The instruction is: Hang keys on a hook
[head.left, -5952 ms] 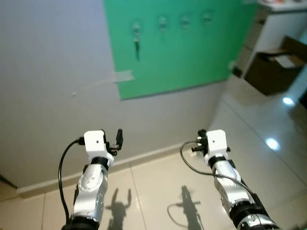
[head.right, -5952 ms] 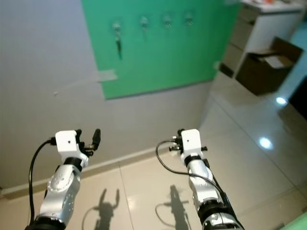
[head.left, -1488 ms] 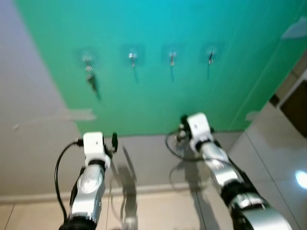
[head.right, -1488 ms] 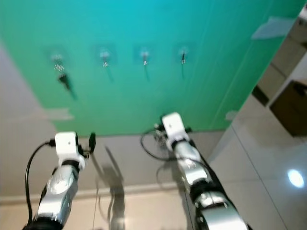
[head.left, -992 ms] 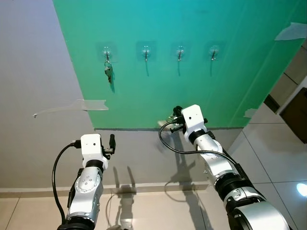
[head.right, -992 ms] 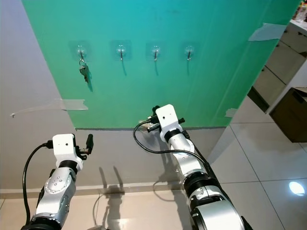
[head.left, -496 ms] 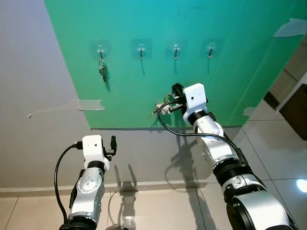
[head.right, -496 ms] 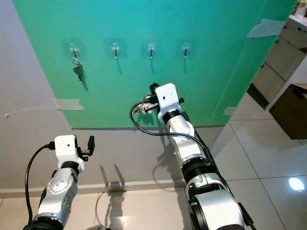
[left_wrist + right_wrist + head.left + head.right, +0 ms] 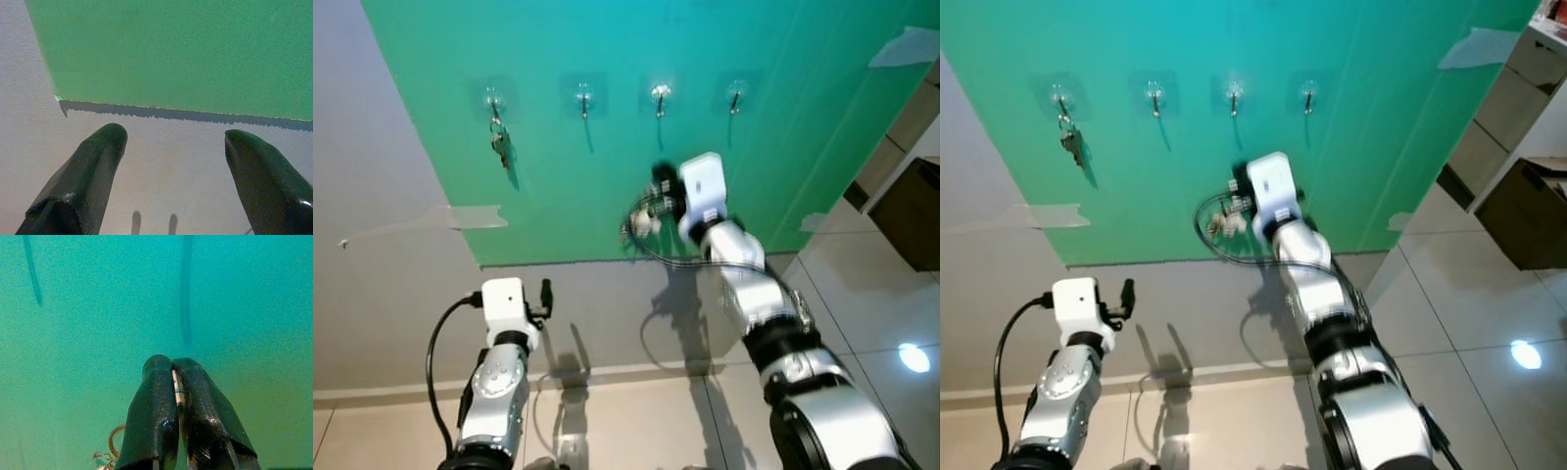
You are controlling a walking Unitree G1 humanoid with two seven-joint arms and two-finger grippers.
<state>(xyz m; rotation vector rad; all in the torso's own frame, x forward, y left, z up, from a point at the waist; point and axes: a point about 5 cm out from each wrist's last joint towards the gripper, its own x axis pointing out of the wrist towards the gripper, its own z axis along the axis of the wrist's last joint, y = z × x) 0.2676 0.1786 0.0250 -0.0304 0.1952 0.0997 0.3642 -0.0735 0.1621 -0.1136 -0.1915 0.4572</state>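
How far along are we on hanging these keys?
Done: one key set already hangs on the leftmost hook. In hand: the right pincer is shut on another set of keys, raised in front of the green board, below the hooks. Left: lift them onto one of the three bare hooks, such as the third, then let go. The left pincer is open and idle.

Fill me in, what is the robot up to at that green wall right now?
The right gripper, fingers shut, is raised toward the green wall panel with a bunch of keys on a ring dangling from it, below the row of four clear hooks. The leftmost hook carries another dark key set. The left gripper is open, low by the grey wall.
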